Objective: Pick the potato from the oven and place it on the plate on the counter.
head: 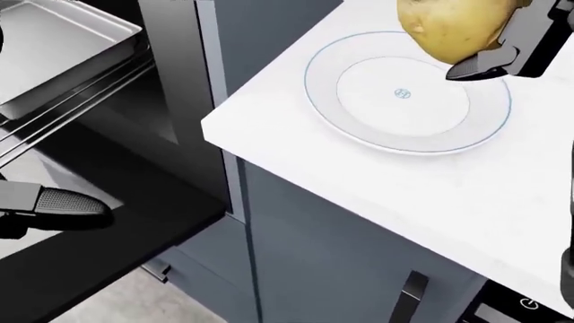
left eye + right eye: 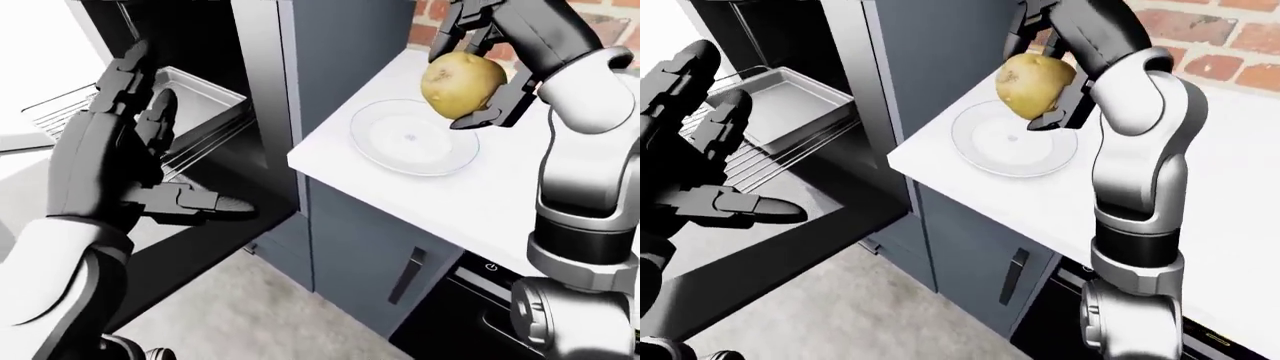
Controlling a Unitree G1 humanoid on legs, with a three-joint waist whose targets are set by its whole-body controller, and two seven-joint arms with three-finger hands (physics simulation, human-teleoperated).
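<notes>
The right hand (image 2: 1045, 82) grips the potato (image 2: 1036, 84) above the plate (image 2: 985, 150), which sits near the counter's (image 2: 1200, 187) left edge. The left hand (image 2: 690, 161) hangs spread beside the oven (image 2: 800, 45) tray (image 2: 790, 112).

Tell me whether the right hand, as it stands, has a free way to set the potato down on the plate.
Probably yes. The right hand holds the potato just above the plate, whose surface shows bare, and nothing stands between them on the counter.
</notes>
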